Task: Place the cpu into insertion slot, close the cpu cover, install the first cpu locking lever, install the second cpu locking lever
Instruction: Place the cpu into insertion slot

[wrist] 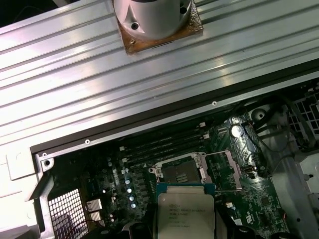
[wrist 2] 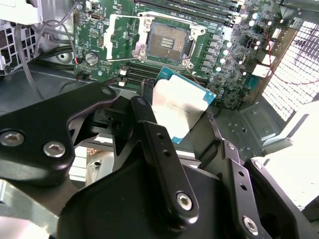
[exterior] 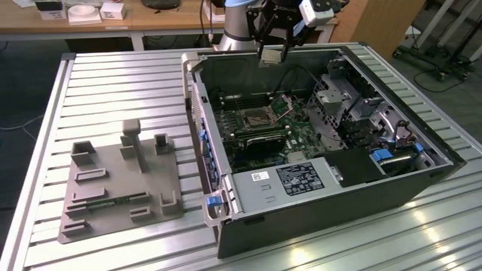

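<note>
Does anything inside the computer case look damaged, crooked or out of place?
Nothing stands out. The gripper holds the cpu over the open case. The insertion slot is empty, and the cpu cover stands open beside it.

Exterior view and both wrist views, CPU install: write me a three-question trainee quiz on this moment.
1. True or false: the cpu already sits in the insertion slot.
2. Pick one. The gripper is: A open and empty; B shut on the cpu; C shut on the cpu cover.
3. Fill in: the cpu cover stands ___ (open or closed).

Key: 1 false, since the cpu is held above the empty slot. 2 B. 3 open.
</note>
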`<state>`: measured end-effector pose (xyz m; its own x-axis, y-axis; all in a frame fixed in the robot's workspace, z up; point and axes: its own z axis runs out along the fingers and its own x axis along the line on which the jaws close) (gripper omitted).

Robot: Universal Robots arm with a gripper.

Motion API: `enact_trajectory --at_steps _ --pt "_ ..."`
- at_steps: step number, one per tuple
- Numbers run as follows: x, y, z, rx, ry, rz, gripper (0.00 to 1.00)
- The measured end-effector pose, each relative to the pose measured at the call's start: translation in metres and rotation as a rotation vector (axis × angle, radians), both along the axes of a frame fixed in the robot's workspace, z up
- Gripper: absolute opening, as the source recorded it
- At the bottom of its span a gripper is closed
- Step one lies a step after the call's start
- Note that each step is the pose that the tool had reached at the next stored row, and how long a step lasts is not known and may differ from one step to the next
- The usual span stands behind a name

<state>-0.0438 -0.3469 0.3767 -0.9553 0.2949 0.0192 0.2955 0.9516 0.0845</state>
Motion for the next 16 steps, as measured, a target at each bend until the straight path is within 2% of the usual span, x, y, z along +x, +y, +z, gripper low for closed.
enact_trajectory --at_steps 7,16 --pt "-0.0001 0.0 0.0 0.0 0.0 -0.007 0.54" --pt "-0.0006 0.0 0.0 0.0 0.0 -0.039 0.54"
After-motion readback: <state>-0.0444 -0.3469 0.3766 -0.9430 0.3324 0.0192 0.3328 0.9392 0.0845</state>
